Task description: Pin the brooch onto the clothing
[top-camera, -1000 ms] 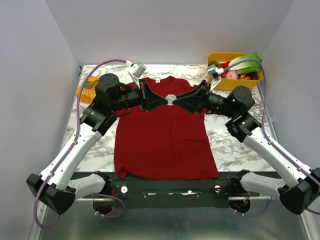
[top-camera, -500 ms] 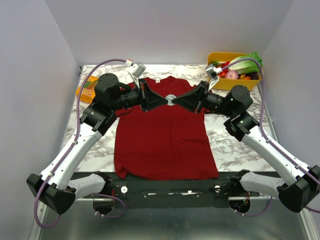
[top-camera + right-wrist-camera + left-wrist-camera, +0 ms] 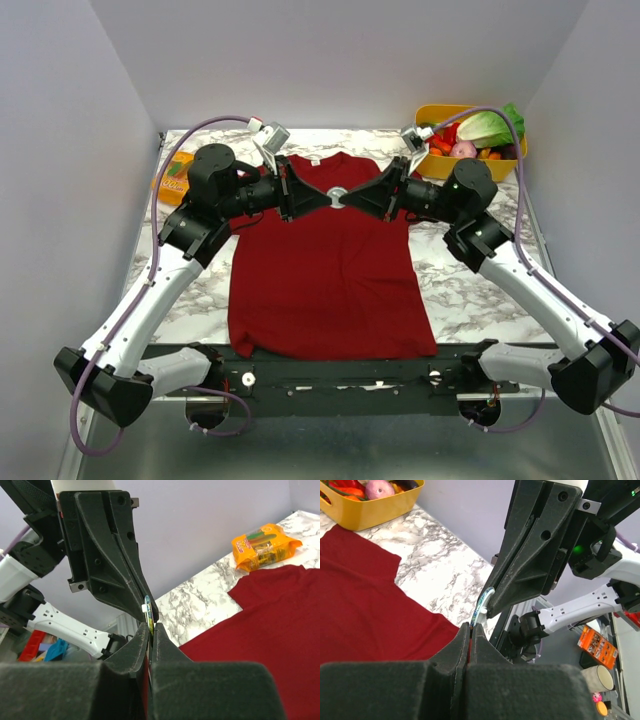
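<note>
The dark red T-shirt [image 3: 325, 280] lies flat on the marble table, with its white label [image 3: 313, 159] at the collar. The small round brooch [image 3: 337, 193] sits over the upper chest, between the two gripper tips. My left gripper [image 3: 325, 197] is shut on the brooch's thin rim. The brooch [image 3: 482, 607] stands edge-on at its tips. My right gripper [image 3: 350, 197] is shut on the brooch [image 3: 148, 611], whose disc goes into the gap at its tips [image 3: 151, 627]. The shirt also shows in both wrist views [image 3: 365, 610] [image 3: 280, 630].
A yellow bin [image 3: 508, 165] of vegetables stands at the back right and also shows in the left wrist view [image 3: 370, 510]. An orange snack packet [image 3: 172, 180] lies at the back left, beside the shirt's sleeve [image 3: 262, 547]. Grey walls close in the table.
Both grippers and the brooch have shifted slightly to the left. The right arm has swung a little to the left. The left gripper stays shut, and the right one has closed.
</note>
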Available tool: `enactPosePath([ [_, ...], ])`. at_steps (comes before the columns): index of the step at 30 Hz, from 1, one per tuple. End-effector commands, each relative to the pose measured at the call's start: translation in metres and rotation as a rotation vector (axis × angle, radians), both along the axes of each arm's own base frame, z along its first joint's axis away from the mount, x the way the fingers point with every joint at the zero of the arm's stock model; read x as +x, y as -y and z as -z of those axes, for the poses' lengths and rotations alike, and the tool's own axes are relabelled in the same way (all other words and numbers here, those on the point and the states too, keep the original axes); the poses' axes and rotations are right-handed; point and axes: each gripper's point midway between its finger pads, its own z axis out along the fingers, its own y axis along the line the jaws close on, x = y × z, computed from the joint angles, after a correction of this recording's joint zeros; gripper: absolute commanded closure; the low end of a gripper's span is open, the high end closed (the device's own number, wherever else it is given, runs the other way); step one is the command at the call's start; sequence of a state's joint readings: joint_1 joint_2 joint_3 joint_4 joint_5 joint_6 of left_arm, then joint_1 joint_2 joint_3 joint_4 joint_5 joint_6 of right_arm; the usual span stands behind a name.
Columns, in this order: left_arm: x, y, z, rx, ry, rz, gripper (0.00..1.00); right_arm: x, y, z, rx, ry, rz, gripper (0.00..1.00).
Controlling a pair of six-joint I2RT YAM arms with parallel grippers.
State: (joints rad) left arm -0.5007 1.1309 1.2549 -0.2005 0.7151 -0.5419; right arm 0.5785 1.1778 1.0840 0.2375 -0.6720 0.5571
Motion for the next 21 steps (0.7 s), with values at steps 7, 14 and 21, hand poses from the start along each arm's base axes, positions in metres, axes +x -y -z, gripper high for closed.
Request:
enactPosePath([
  [7, -0.019, 0.005, -0.024, 0.023, 0.074, 0.096, 1.00, 0.019, -0.009, 0.055, -0.240, -0.142, -0.008, 0.99],
  [14, -0.019, 0.010, -0.026, 0.024, 0.080, 0.113, 1.00, 0.024, -0.009, 0.086, -0.356, -0.203, -0.022, 0.99],
  [21, -0.017, 0.010, -0.026, 0.021, 0.086, 0.097, 1.00, 0.018, -0.003, 0.087, -0.372, -0.146, -0.027, 0.99],
])
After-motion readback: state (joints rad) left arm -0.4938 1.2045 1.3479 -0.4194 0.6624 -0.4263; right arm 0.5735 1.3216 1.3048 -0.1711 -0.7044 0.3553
